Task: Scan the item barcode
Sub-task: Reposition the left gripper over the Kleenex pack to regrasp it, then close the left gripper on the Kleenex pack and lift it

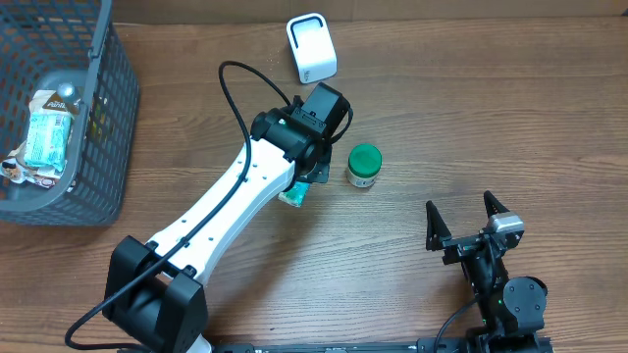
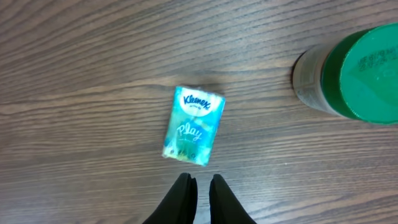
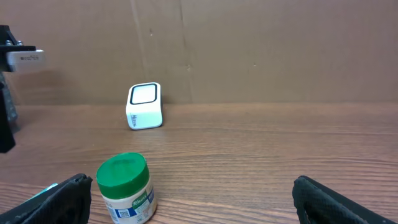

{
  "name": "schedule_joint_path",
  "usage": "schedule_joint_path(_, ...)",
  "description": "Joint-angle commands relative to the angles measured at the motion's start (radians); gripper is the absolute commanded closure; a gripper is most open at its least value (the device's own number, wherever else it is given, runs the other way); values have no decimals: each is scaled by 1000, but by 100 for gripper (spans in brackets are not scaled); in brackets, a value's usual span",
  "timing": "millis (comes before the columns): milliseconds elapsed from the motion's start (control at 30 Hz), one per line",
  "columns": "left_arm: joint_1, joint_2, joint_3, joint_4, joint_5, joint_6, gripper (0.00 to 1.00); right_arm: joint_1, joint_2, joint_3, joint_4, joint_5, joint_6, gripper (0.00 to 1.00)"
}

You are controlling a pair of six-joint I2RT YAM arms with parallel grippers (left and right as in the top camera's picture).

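A teal Kleenex tissue pack (image 2: 193,126) lies flat on the wooden table, partly under my left arm in the overhead view (image 1: 294,197). My left gripper (image 2: 203,182) hovers well above and short of the pack, its fingers shut to a thin slit with nothing between them. A green-lidded jar (image 1: 364,166) stands upright to the right of the pack (image 2: 354,71). The white barcode scanner (image 1: 311,47) sits at the back of the table. My right gripper (image 1: 468,209) rests wide open near the front edge, facing the jar (image 3: 126,188) and the scanner (image 3: 144,106).
A dark wire basket (image 1: 108,118) with several packaged goods stands at the far left. A brown cardboard wall (image 3: 261,50) closes the back of the table. A black cable (image 1: 235,98) loops over the left arm.
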Motion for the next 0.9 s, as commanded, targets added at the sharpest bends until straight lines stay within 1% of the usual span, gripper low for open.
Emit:
schedule_joint_path(0,-3,4,-56,43,25,22,85,5,-9,-11,2,13,-1,0)
schedule_joint_path(67,-6,8,-91,81,25,21,80,5,-9,-11,2,13,-1,0)
schedule_joint_path(100,-6,9,-113,108,26,21,79,5,-9,-11,2,13,-1,0)
schedule_joint_path(133,-6,10,-134,135,25,21,76,5,-9,-11,2,13,-1,0)
schedule_joint_path(167,-6,12,-151,156,25,21,71,5,-9,-11,2,13,-1,0)
schedule_joint_path(200,-6,13,-168,174,25,21,70,5,-9,-11,2,13,-1,0)
schedule_joint_path(600,-19,87,-227,281,29,22,71,5,-9,-11,2,13,-1,0)
schedule_joint_path(667,-26,104,-228,300,29,49,72,5,-9,-11,2,13,-1,0)
schedule_joint_path(800,-41,149,-229,319,18,134,69,5,-9,-11,2,13,-1,0)
schedule_joint_path(867,-42,164,-229,317,2,134,70,5,-9,-11,2,13,-1,0)
